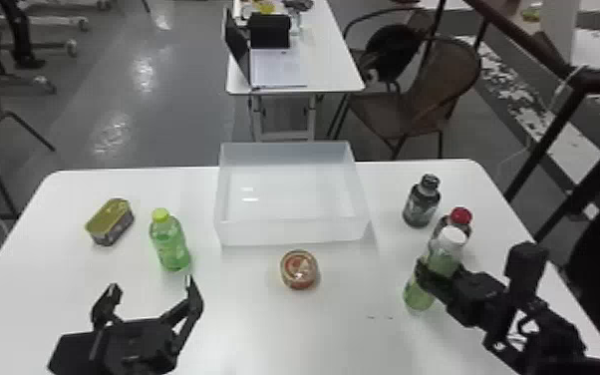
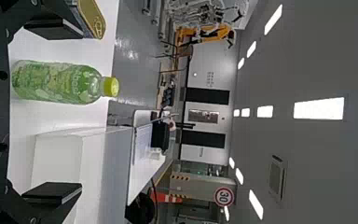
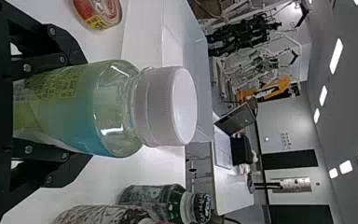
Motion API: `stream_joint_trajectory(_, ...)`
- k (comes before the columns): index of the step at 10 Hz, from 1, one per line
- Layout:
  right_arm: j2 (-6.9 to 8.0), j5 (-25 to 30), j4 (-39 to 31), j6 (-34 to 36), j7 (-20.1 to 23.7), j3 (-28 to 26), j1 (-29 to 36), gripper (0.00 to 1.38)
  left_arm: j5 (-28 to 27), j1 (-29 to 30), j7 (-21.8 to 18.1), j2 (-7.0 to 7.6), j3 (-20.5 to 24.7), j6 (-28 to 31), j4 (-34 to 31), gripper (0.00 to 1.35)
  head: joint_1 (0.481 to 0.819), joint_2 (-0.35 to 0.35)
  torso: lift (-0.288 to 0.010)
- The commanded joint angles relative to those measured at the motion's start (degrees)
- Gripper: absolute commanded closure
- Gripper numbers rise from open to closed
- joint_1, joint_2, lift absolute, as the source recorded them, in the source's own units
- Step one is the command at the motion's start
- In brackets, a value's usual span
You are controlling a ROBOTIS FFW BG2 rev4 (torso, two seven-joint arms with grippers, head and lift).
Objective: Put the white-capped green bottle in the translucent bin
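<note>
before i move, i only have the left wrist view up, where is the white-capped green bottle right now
Observer: It's held between the fingers of the right gripper; the white-capped green bottle is there with its cap clear of the grip.
Operator: ok and anything on this side of the translucent bin, near its front wall
Observer: Yes, a round tin sits on the table just in front of that wall.
Operator: what's closest behind the bottle being held
Observer: A red-capped bottle, partly hidden behind it in the head view.
</note>
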Motion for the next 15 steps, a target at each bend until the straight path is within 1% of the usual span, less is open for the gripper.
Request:
stream_joint_trajectory(1, 0.18, -1.0, -4.1, 1.5, -0.1, 0.0, -0.4, 1.11, 0.0, 0.0, 0.0, 0.05, 0.0, 0.1, 0.0, 0.15, 0.695, -0.040, -0.043)
stream_joint_trajectory(2, 0.44, -2.4, -6.0, 1.7, -0.1, 0.1, -1.6, 1.11, 0.0, -0.1, 0.0, 0.05, -0.1, 0.2, 0.0, 0.15, 0.695, -0.037, -0.043)
stream_joint_trajectory(3, 1.06, -1.6, -7.8, 2.9, -0.1, 0.1, -3.3, 1.11, 0.0, -0.3, 0.0, 0.14, -0.2, 0.2, 0.1, 0.15, 0.695, -0.031, -0.043)
stream_joint_trajectory(4, 1.50, -2.3, -6.4, 2.8, 0.0, 0.4, -6.0, 1.11, 0.0, -0.4, 0.0, 0.14, -0.3, 0.4, 0.1, 0.15, 0.695, -0.024, -0.043)
stream_joint_trajectory(5, 1.50, -4.2, -1.7, -0.6, 0.0, 1.9, -9.6, 1.11, 0.2, -0.4, 0.0, 0.14, -0.3, 0.4, 0.2, 0.15, 0.695, -0.020, -0.043)
stream_joint_trajectory(6, 1.32, -7.0, 4.7, -4.1, -0.1, 4.6, -14.0, 1.11, 0.3, -0.4, 0.0, 0.14, -0.2, 0.3, 0.3, 0.15, 0.695, -0.014, -0.043)
stream_joint_trajectory(7, 1.67, -8.0, 10.8, -7.7, -0.1, 7.0, -18.2, 1.11, 0.5, -0.6, 0.0, 0.40, -0.2, 0.0, 0.4, 0.15, 0.695, 0.002, -0.043)
stream_joint_trajectory(8, 2.38, -8.6, 16.6, -10.6, -0.1, 9.0, -22.1, 1.11, 0.7, -0.7, 0.0, 0.75, -0.4, 0.0, 0.5, 0.15, 0.695, 0.024, -0.043)
stream_joint_trajectory(9, 2.73, -8.9, 22.3, -13.0, -0.3, 11.3, -25.6, 1.11, 1.4, -0.6, 0.0, 0.84, -0.4, 0.0, 0.8, 0.15, 0.695, 0.046, -0.043)
stream_joint_trajectory(10, 2.91, -10.4, 28.3, -15.5, -0.6, 13.5, -28.8, 1.11, 2.1, -0.7, 0.0, 0.84, -0.4, -0.3, 1.1, 0.15, 0.695, 0.064, -0.043)
stream_joint_trajectory(12, 3.87, -10.6, 36.3, -18.2, -0.9, 14.9, -32.8, 1.11, 2.9, -1.1, 0.0, 0.66, -0.8, -0.6, 1.9, 0.15, 0.695, 0.086, -0.043)
stream_joint_trajectory(13, 3.87, -9.5, 40.3, -18.7, -1.4, 16.0, -35.2, 1.11, 3.6, -1.2, -0.3, 0.57, -0.6, -1.3, 2.5, 0.15, 0.695, 0.094, -0.043)
stream_joint_trajectory(14, 3.52, -9.7, 45.5, -18.7, -1.6, 17.3, -38.3, 1.09, 4.5, -1.0, -0.7, 0.57, -0.5, -2.1, 2.8, 0.15, 0.695, 0.098, -0.043)
stream_joint_trajectory(15, 2.64, -10.6, 48.9, -19.2, -2.1, 18.1, -40.4, 1.05, 4.7, -0.9, -0.8, 0.93, -0.4, -2.2, 2.8, 0.15, 0.695, 0.101, -0.043)
